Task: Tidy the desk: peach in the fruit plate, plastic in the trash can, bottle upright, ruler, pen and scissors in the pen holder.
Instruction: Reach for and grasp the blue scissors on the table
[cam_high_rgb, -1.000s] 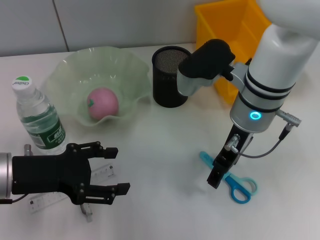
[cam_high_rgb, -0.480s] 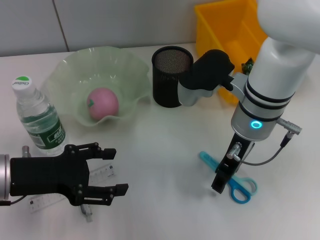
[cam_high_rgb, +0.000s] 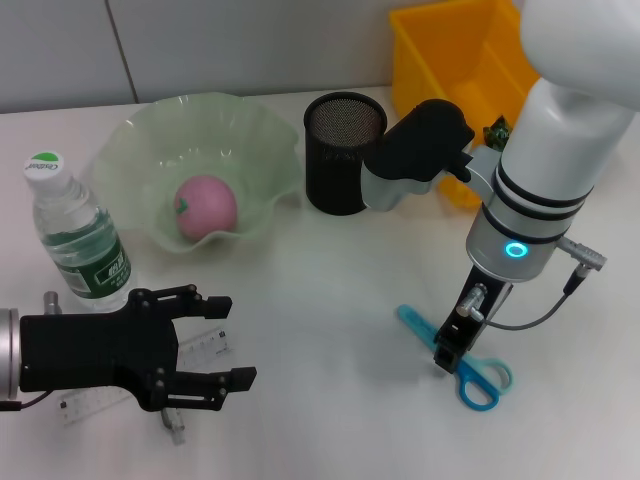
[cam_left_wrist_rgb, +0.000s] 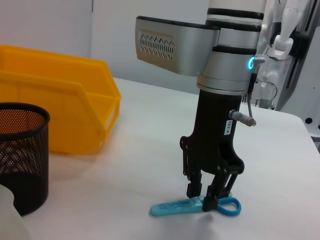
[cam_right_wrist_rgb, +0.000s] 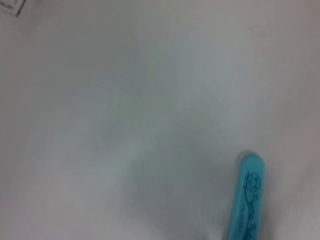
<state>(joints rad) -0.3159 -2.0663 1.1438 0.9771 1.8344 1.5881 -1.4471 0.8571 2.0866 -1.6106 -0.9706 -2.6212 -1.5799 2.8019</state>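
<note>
Right arm is standing near-vertical over the white desk (cam_high_rgb: 330, 270), right side. The right gripper (cam_left_wrist_rgb: 207, 197) is pointing straight down with its fingers parted, straddling the blue scissors (cam_high_rgb: 462, 357) where blades meet handles; fingertips (cam_left_wrist_rgb: 193, 190) are at or just above the scissors, and contact is not certain. The scissors are lying flat, blade tip pointing far-left, handle loops near-right.

Yellow bin (cam_high_rgb: 462, 70) is sitting at the far right edge. Green fruit plate (cam_high_rgb: 160, 130) is sitting far-left of centre, pink peach (cam_high_rgb: 206, 206) lying inside it. Black mesh pen holder (cam_high_rgb: 343, 152) is standing just right of the plate, between it and the bin.

Left gripper (cam_high_rgb: 210, 345) is hovering low at the near left, black fingers spread wide and gripping nothing. The clear ruler (cam_high_rgb: 205, 347) is lying under it, partly hidden. Water bottle (cam_high_rgb: 75, 238) is standing upright at the left edge, beside the plate.

Open desk is showing between the two grippers, centre and near.
</note>
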